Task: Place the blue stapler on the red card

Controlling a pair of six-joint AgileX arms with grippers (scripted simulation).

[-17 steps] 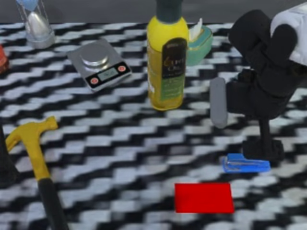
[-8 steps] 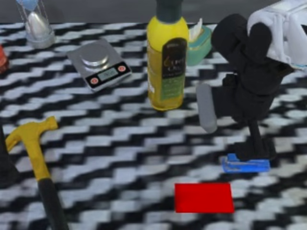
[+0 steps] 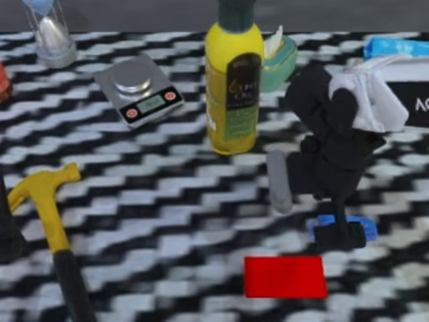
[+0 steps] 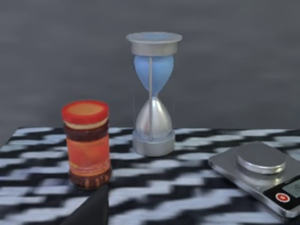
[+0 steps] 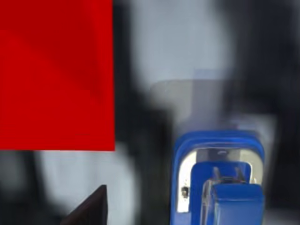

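Task status: not done. The red card [image 3: 285, 276] is bare; nothing is on it. The blue stapler [image 3: 343, 228] sits on the surface just beyond the card's right corner, near it and not overlapping. What is left, as I judge it: finish coming down, grip the stapler, lift, carry the short hop to the card and set down.

Left to right, all placed off the red card:
- Left arm: parked far to the card's left, at the surface's edge. Only a dark sliver of its end effector [image 3: 8, 231] shows, so I cannot tell its finger state. Its wrist camera looks at a red-lidded jar [image 4: 86, 143], an hourglass [image 4: 153, 93] and a kitchen scale [image 4: 262, 176]. No part in this step.
- Hammer [image 3: 50, 215]: well left of the card, clear of the route.
- Oil bottle [image 3: 234, 87]: well behind the card, also clear.
- Right end effector [image 3: 342, 235]: still coming down above the stapler, just right of the card's far edge. In the top view its dark fingers [image 3: 328, 236] cover the stapler's middle, with blue showing on both sides. Whether the fingers are spread or closed I cannot tell. The right wrist view shows the stapler directly below with the card close by.

Risk, my guess: the stapler is small and smooth and could twist in a loose grip.
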